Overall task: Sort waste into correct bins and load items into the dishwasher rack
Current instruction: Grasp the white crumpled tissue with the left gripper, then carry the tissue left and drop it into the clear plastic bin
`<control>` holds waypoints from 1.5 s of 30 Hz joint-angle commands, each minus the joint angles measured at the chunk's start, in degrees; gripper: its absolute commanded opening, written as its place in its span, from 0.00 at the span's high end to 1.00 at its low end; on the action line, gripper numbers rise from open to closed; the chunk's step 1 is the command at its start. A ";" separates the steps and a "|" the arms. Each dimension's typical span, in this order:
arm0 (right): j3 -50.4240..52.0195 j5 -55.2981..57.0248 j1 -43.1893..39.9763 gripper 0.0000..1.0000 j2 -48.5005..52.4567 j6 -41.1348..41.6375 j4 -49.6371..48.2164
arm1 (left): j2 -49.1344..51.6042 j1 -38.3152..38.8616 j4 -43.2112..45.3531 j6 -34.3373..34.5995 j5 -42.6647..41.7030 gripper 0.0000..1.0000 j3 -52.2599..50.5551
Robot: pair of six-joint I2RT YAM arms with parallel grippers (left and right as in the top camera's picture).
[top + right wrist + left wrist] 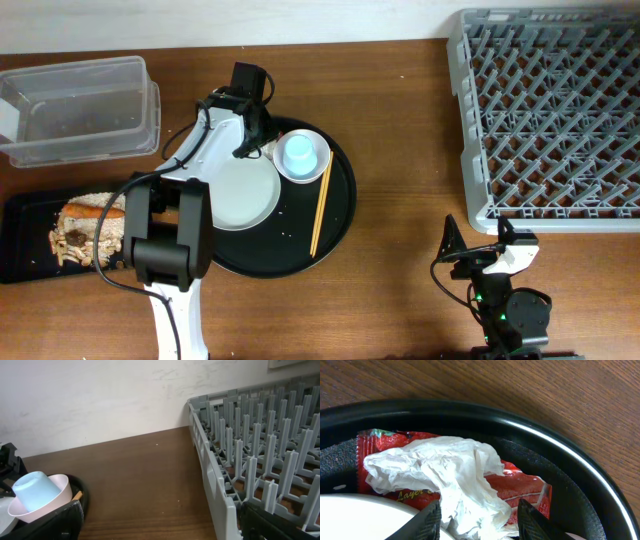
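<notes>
A crumpled white tissue (450, 470) lies on a red wrapper (520, 487) at the rim of the round black tray (580, 485). My left gripper (479, 510) reaches down over them beside the white plate (240, 190), jaws part open, a finger on each side of the tissue. In the overhead view the arm hides both. A light-blue cup (298, 152) sits in the white bowl (320, 168), with the chopsticks (320, 210) next to it. My right gripper (478, 240) hangs open and empty near the front left corner of the dishwasher rack (550, 110).
The clear tub (80, 110) stands at the far left. In front of it, the shallow black tray (25, 240) holds crumbs, dark scraps and a carrot (95, 212). Bare wooden table lies between the round tray and the rack (260, 450).
</notes>
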State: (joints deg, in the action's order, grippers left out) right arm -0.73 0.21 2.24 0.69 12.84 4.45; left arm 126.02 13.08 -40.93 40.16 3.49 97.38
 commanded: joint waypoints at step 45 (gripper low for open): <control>0.42 0.48 0.26 0.02 -0.48 -0.59 0.24 | -22.82 -9.01 0.02 0.11 21.77 0.99 -0.66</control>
State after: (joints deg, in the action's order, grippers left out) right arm -0.73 0.19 2.24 0.69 12.82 4.47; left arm 104.73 7.09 -43.20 40.32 15.51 96.82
